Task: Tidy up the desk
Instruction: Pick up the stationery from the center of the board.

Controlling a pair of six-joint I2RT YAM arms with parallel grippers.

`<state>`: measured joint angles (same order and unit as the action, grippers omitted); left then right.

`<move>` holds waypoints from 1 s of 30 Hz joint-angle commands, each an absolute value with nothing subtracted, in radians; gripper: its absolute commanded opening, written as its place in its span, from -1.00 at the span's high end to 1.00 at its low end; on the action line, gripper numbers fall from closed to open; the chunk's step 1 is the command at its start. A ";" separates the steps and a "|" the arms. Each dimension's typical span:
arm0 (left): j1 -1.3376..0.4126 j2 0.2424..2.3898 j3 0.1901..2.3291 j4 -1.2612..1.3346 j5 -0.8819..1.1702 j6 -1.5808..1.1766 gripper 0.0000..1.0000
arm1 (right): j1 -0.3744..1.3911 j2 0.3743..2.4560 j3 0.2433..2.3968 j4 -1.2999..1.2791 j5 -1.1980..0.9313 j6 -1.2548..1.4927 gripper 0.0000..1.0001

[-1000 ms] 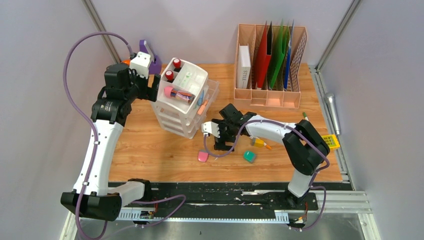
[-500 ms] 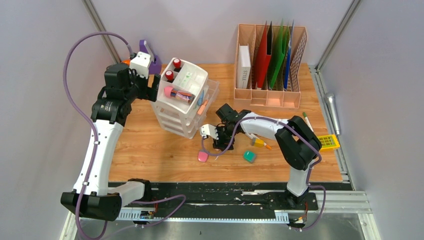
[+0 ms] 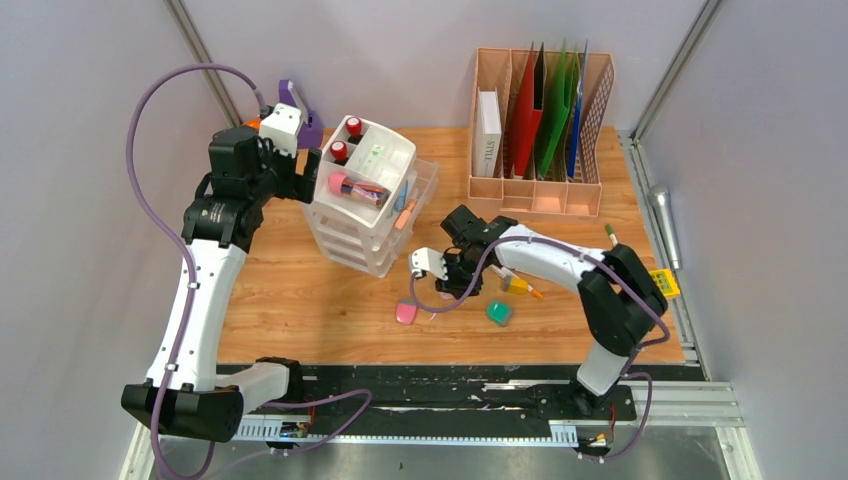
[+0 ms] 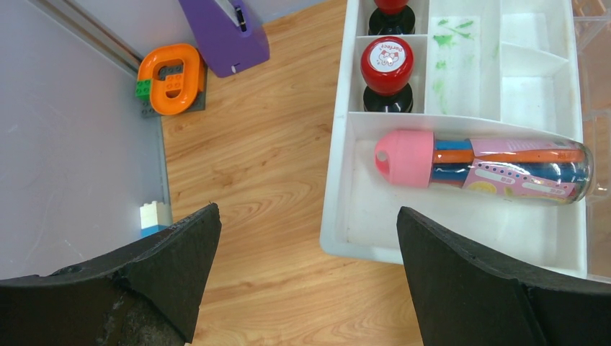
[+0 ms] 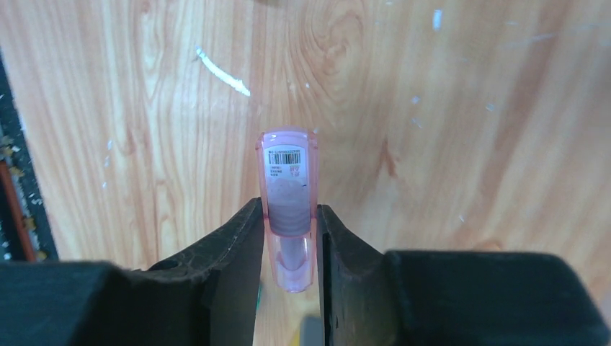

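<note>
The right claw [image 5: 290, 216] has closed narrow on a small pink see-through case [image 5: 288, 166], with one finger touching each flat side. The case looks light, hard and a bit slippery, so holding it by the flat sides near the middle seems best. The left claw [image 4: 308, 213] is wide and holds nothing, just by the white tray [image 4: 339, 180]. The wooden surface [image 3: 300, 290] lies in front of both arms, between grey walls. It is scratched, with a green block [image 3: 499, 313] and a file rack [image 3: 540, 195] on it.
</note>
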<state>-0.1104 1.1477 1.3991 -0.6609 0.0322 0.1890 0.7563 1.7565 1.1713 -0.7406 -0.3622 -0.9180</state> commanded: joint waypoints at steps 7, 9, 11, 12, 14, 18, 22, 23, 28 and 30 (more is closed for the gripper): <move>-0.106 1.120 1.396 -0.628 0.029 0.205 -1.00 | 0.761 1.522 1.415 -0.828 -0.230 -1.074 0.83; -0.106 1.122 1.391 -0.624 0.029 0.202 -1.00 | 0.762 1.545 1.486 -0.820 -0.199 -1.121 0.83; -0.106 1.126 1.387 -0.620 0.029 0.198 -1.00 | 0.762 1.583 1.551 -0.810 -0.167 -1.172 0.82; -0.106 1.128 1.386 -0.620 0.028 0.196 -1.00 | 0.763 1.597 1.575 -0.798 -0.152 -1.202 0.82; -0.106 1.130 1.386 -0.619 0.027 0.194 -1.00 | 0.766 1.624 1.611 -0.758 -0.117 -1.265 0.81; -0.106 1.135 1.388 -0.617 0.021 0.195 -1.00 | 0.778 1.671 1.672 -0.692 -0.073 -1.378 0.82; -0.106 1.140 1.393 -0.619 0.016 0.201 -1.00 | 0.800 1.710 1.723 -0.662 -0.049 -1.450 0.82; -0.107 1.141 1.394 -0.620 0.016 0.201 -1.00 | 0.806 1.718 1.728 -0.655 -0.042 -1.465 0.82; -0.106 1.143 1.397 -0.621 0.015 0.200 -1.00 | 0.833 1.750 1.742 -0.646 -0.016 -1.523 0.79; -0.106 1.143 1.397 -0.622 0.014 0.202 -1.00 | 0.842 1.759 1.735 -0.643 -0.002 -1.546 0.76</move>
